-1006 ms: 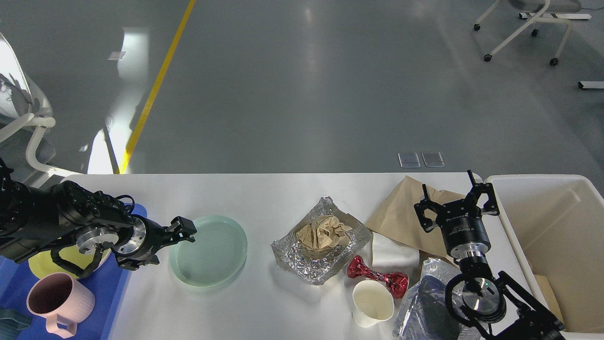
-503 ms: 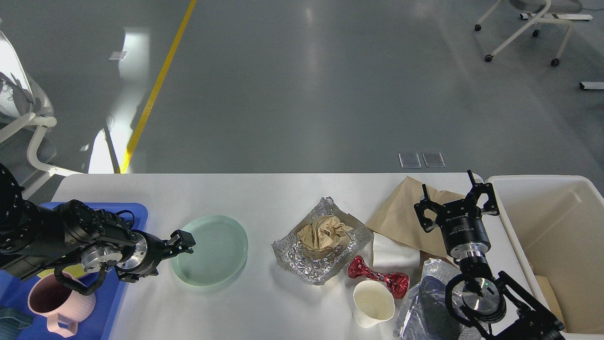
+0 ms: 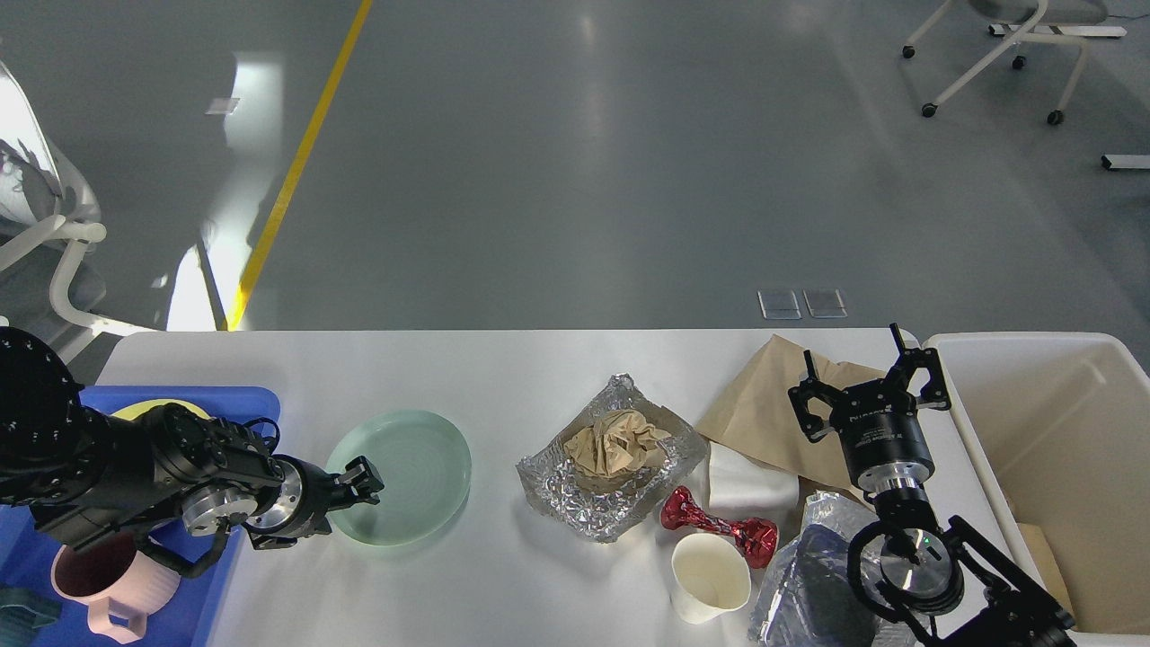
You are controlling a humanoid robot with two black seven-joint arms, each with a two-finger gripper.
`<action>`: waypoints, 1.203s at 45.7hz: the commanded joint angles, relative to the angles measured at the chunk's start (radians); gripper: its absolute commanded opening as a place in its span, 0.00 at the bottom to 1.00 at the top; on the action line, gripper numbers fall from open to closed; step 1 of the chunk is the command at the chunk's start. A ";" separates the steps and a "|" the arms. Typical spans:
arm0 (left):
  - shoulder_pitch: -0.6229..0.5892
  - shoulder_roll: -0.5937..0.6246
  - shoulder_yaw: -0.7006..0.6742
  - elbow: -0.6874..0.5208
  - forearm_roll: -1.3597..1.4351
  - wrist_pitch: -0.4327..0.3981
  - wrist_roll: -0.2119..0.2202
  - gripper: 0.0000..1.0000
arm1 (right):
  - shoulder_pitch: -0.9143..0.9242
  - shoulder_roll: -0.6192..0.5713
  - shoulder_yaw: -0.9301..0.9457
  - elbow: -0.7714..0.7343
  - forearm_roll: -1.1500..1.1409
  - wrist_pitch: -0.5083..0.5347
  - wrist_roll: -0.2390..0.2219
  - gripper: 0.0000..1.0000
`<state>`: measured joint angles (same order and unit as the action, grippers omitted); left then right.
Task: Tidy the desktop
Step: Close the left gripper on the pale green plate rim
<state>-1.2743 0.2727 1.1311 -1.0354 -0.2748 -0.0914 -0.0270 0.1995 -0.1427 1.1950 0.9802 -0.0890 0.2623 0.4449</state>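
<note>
The desktop (image 3: 503, 377) is a wide white-grey tabletop. On it lie a pale green plate (image 3: 404, 472), a foil tray (image 3: 575, 499) holding crumpled brown paper (image 3: 615, 445), a red foil wrapper (image 3: 719, 528), a white paper cup (image 3: 710, 580), a white napkin (image 3: 750, 481), a brown paper bag (image 3: 764, 404) and a silver-and-black pouch (image 3: 809, 575). My left gripper (image 3: 361, 485) is low at the plate's near-left rim; its fingers are too dark to tell apart. My right gripper (image 3: 867, 377) is open and empty over the brown bag's right edge.
A blue tray (image 3: 202, 584) at the left edge holds a pink mug (image 3: 103, 584) and a yellow plate (image 3: 157, 409). A deep off-white bin (image 3: 1060, 449) stands off the right end. Grey floor lies beyond the far edge, with a chair (image 3: 997, 54) at the far right.
My left arm has drawn back and down toward me, so its gripper slid from the plate's left rim to its near-left rim. The plate and the right arm have not moved.
</note>
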 commanded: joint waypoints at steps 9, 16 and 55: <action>0.003 0.005 -0.001 0.003 -0.015 -0.008 -0.001 0.48 | 0.000 0.000 0.000 0.000 0.000 0.000 0.000 1.00; 0.003 0.006 -0.001 0.003 -0.017 -0.010 -0.001 0.42 | 0.000 0.000 0.000 0.000 0.000 0.000 0.000 1.00; 0.007 0.017 0.006 0.003 -0.084 -0.011 0.002 0.16 | 0.000 0.000 0.000 -0.001 0.000 0.000 0.000 1.00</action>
<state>-1.2684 0.2899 1.1365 -1.0323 -0.3584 -0.1022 -0.0261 0.1994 -0.1427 1.1950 0.9797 -0.0890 0.2623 0.4449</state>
